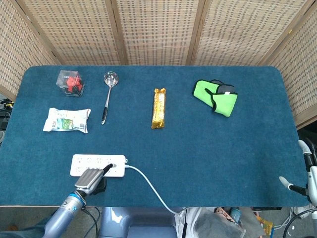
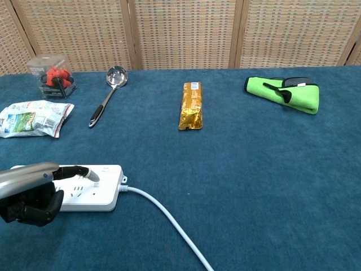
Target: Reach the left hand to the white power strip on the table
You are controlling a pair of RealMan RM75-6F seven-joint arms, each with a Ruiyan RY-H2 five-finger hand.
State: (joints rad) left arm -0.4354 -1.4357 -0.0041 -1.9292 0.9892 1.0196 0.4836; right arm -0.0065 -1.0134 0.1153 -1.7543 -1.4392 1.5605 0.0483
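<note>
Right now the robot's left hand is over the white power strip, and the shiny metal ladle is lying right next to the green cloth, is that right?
Not quite. The left hand is over the white power strip, but the shiny metal ladle lies far from the green cloth. The head view shows it on the table's left side, beside the clear box with red things.
</note>
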